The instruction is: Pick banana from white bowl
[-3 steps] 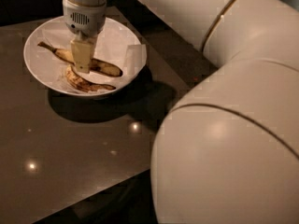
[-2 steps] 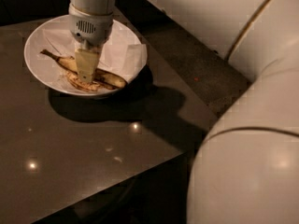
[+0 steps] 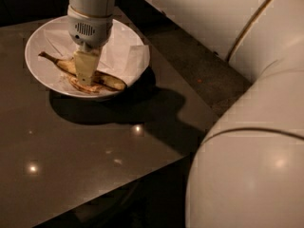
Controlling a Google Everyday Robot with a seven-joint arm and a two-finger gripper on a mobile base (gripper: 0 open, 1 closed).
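The white bowl (image 3: 35, 39), lined with crumpled white paper, sits at the far left of the dark table. In it my gripper holds the banana (image 3: 61, 64), pale yellow, its thin stem pointing left. A browner, streaked banana (image 3: 110, 83) lies just in front of it. My gripper (image 3: 86, 74) comes straight down from above into the bowl. Its tip is at the middle of the banana and hides that part. It is shut on the fruit.
The dark glossy table (image 3: 85, 160) stretches toward the camera, with its edge running along the right and front. My large white arm link (image 3: 251, 165) fills the right side of the view. A dark floor strip (image 3: 199, 61) lies beyond the table.
The gripper has moved toward the front of the bowl, carrying the banana. The big white arm link has shifted to the right in the view.
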